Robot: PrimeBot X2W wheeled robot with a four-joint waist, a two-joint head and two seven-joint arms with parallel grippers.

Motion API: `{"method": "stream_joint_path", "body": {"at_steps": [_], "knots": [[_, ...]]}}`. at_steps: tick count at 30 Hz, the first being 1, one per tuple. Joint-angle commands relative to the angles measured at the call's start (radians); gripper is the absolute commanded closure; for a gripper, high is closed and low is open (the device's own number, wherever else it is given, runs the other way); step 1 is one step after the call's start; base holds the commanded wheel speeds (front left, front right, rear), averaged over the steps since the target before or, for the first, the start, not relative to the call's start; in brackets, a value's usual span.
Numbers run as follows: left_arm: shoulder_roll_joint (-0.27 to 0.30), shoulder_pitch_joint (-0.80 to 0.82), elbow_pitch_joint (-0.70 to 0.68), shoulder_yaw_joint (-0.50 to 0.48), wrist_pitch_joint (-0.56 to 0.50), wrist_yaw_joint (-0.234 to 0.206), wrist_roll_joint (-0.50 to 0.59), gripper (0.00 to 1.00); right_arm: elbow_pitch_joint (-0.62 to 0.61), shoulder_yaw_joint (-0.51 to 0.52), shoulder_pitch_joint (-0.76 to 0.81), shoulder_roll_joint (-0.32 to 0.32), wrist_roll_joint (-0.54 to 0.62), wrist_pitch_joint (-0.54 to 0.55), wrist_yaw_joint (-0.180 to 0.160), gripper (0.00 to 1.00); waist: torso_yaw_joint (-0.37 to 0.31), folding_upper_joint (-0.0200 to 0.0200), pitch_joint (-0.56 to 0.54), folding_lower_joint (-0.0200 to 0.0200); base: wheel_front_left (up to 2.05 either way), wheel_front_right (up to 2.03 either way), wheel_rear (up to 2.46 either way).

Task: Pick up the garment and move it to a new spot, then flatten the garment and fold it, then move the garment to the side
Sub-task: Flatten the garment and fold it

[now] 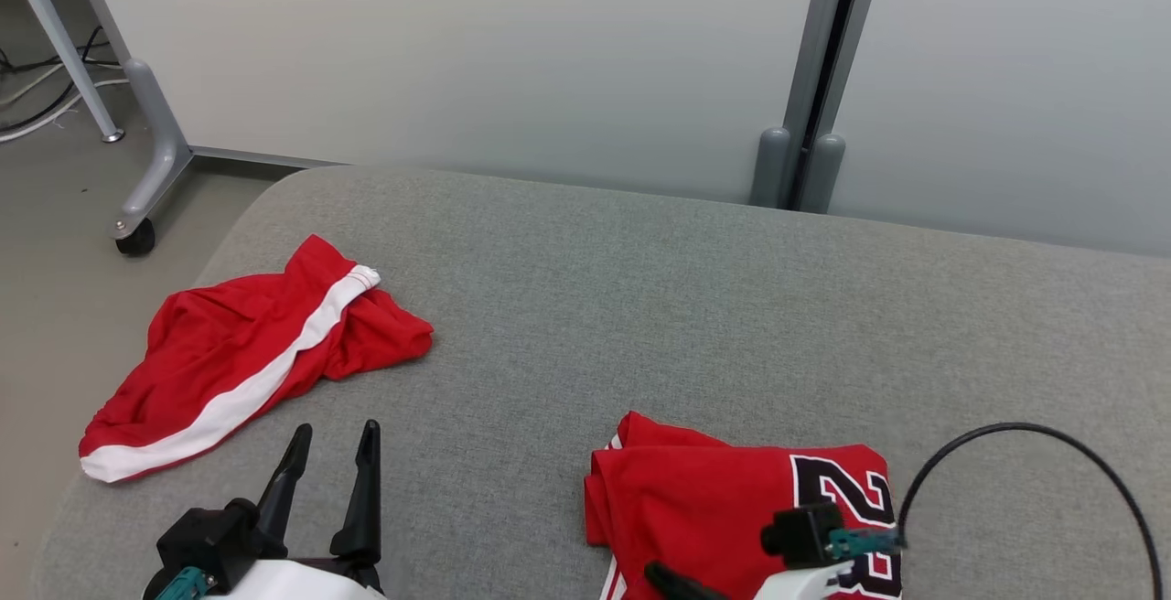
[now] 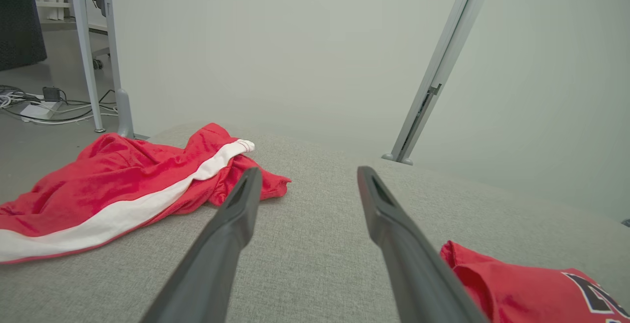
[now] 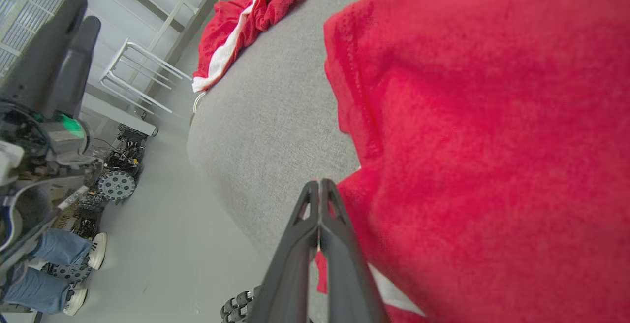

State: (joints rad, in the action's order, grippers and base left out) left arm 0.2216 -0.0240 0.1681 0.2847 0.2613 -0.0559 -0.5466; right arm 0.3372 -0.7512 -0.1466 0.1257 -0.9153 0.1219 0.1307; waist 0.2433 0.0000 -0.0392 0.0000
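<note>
Red folded jersey [image 1: 723,499] lies at the near right of the grey surface [image 1: 640,307], its near edge touching the right tool [image 3: 320,185], whose fingers are pressed together there, pinching cloth or not I cannot tell, while the left tool [image 1: 336,431] gapes wide, nearer the red shorts [image 1: 238,353].

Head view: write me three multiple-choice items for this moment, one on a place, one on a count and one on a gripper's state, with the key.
1. The shorts lie: A) at the left of the cushion; B) at its right edge; C) on the floor.
2. Red garments on the cushion: A) one; B) two; C) three.
3. The left gripper is: A) open; B) shut on cloth; C) shut, empty.

Key: A, the shorts sit at the head view's left, on the grey cloth. B, there are only the shorts and the jersey. A, its fingers stand apart with nothing between them.
</note>
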Motion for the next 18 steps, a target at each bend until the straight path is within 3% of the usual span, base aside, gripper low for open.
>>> {"method": "stream_joint_path", "body": {"at_steps": [1,6,8,9,10,14,18], "knots": [[0.005,0.0,-0.007,-0.005,0.001,-0.006,-0.001,0.0,-0.015,0.001,-0.017,0.03,-0.012,-0.022,0.001,1.0,-0.008,0.0,-0.001,0.0,0.0,0.0,0.0],[0.003,-0.006,-0.025,-0.016,0.002,-0.015,0.004,0.0,-0.088,0.038,-0.061,0.114,-0.022,-0.12,0.001,1.0,-0.04,0.0,-0.004,0.0,0.0,0.0,0.0],[0.003,-0.009,-0.031,-0.021,0.003,-0.016,0.004,0.0,-0.11,0.071,-0.07,0.146,-0.012,-0.161,0.001,0.64,-0.053,0.0,-0.005,0.0,0.0,0.0,0.0],[0.003,-0.011,-0.034,-0.025,0.003,-0.017,0.005,0.0,-0.122,0.091,-0.073,0.161,-0.005,-0.18,0.001,0.39,-0.06,0.0,-0.005,0.0,0.0,0.0,0.0],[0.003,-0.013,-0.036,-0.028,0.003,-0.018,0.005,0.0,-0.13,0.111,-0.078,0.176,0.006,-0.198,0.001,0.0,-0.068,0.0,-0.005,0.0,0.0,0.0,0.0],[0.003,-0.02,-0.047,-0.04,0.004,-0.019,0.01,0.0,-0.161,0.209,-0.08,0.221,0.054,-0.263,0.001,0.0,-0.098,0.0,-0.002,0.0,0.0,0.0,0.0],[0.0,-0.029,-0.054,-0.056,0.004,-0.02,0.013,0.0,-0.174,0.321,-0.05,0.227,0.128,-0.32,0.001,0.0,-0.124,0.0,0.002,0.0,0.0,0.0,0.0]]}}
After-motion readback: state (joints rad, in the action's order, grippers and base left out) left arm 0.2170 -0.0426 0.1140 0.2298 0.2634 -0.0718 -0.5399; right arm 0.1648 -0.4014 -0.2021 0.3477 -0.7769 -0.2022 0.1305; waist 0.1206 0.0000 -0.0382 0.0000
